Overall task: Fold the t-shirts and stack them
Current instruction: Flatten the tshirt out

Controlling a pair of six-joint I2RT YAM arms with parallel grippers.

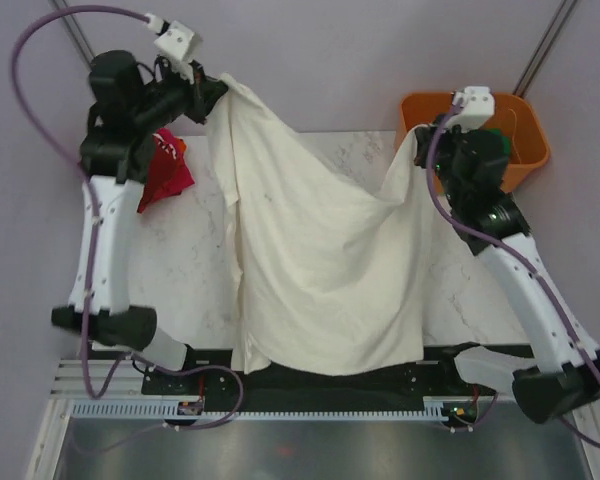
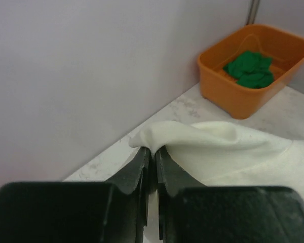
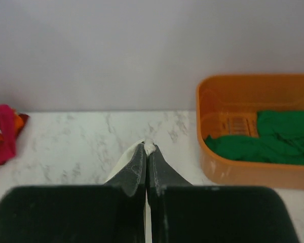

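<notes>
Both arms are up at the far side of the table [image 1: 180, 280], and the cream shirt [image 1: 320, 270] is strung between them. The left gripper [image 2: 152, 152] is clamped tight on a fold of cream cloth at the far-left corner. The right gripper [image 3: 146, 148] is pinched shut on the other corner, just beside the orange tub [image 1: 528, 165]. No gap shows between the jaws on either side; each has only cloth in its bite.

From that held edge the shirt runs straight back toward the arm bases. Its long axis goes far to near, and the bottom hem spills over the near edge of the table. The top edge sags in the middle, so the span isn't taut. The left corner sits farther back than the right, which skews the cloth a little.

The next move looks like a spread or lay-down, and it turns on that line between the two pinches. Both arms would need to travel together.

A green shirt [image 2: 251, 68] waits in the tub, and a red and pink bundle [image 1: 165, 172] lies under the left arm.
</notes>
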